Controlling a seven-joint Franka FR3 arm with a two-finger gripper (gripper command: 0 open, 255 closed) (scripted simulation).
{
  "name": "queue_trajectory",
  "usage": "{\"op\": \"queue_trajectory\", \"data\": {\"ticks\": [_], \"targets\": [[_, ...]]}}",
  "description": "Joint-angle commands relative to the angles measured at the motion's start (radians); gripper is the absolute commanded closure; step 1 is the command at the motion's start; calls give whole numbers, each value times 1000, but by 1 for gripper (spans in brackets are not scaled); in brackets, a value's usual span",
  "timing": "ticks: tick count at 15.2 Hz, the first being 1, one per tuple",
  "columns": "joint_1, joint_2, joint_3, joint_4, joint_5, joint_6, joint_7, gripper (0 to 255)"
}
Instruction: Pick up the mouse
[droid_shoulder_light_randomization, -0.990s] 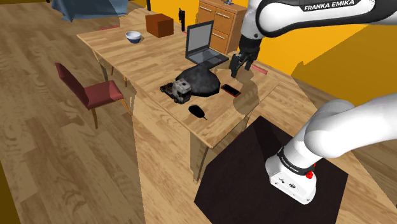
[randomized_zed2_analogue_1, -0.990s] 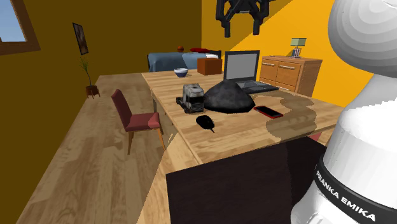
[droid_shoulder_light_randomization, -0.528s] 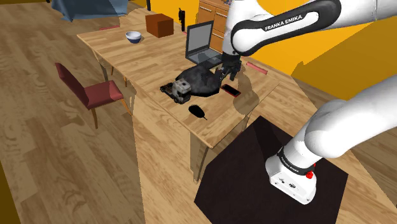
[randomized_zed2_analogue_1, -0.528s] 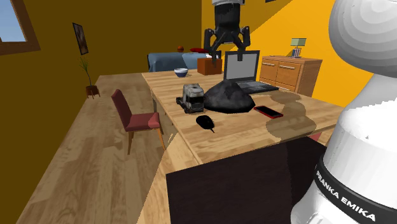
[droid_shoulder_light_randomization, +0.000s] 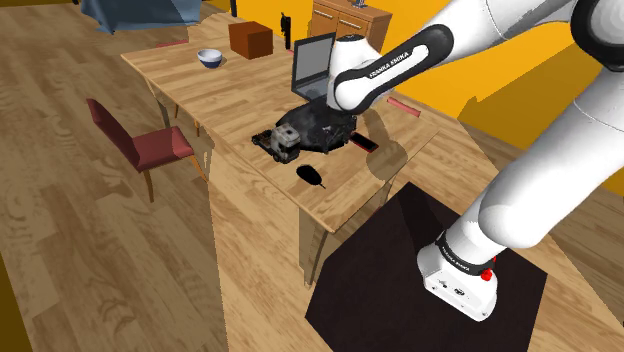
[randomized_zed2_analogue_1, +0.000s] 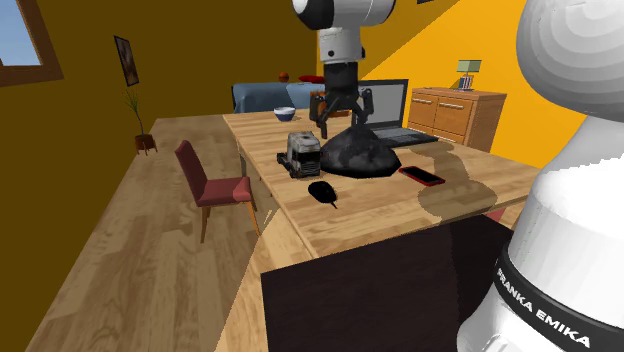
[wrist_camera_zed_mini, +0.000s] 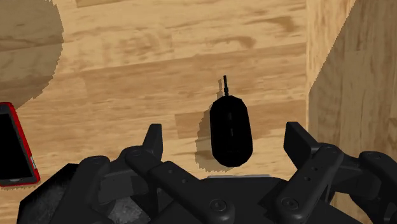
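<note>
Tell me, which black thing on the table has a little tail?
The mouse, the small black oval lying apart from the rest. A short cord stub sticks out of one end; the red-rimmed phone and the dark lump have none.

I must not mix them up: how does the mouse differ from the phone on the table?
The mouse is all black, oval and domed; the phone is a flat rectangle with a red rim. The mouse has a short cord stub; the phone has none. Both lie on the wooden table.

Bright, even light; hard shadows (jagged-edged) cross the table (wrist_camera_zed_mini: 159, 38).
</note>
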Motion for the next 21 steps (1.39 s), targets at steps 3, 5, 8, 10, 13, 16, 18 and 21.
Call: {"op": "queue_trajectory", "data": {"ticks": [3, 5, 8, 10, 13, 16, 18, 21], "targets": [[4, 166, 3, 73, 1, 75, 12, 0], [5, 248, 5, 116, 2, 106, 17, 0], [9, 370, 7, 189, 3, 142, 23, 0], [11, 451, 8, 243, 5, 161, 27, 0], [13, 527, 8, 291, 5, 181, 30, 0], [14, 564, 6, 300, 3, 210, 32, 0], [15, 590, 5, 307, 2, 228, 34, 0], [16, 610, 4, 313, 1, 242, 35, 0]]}}
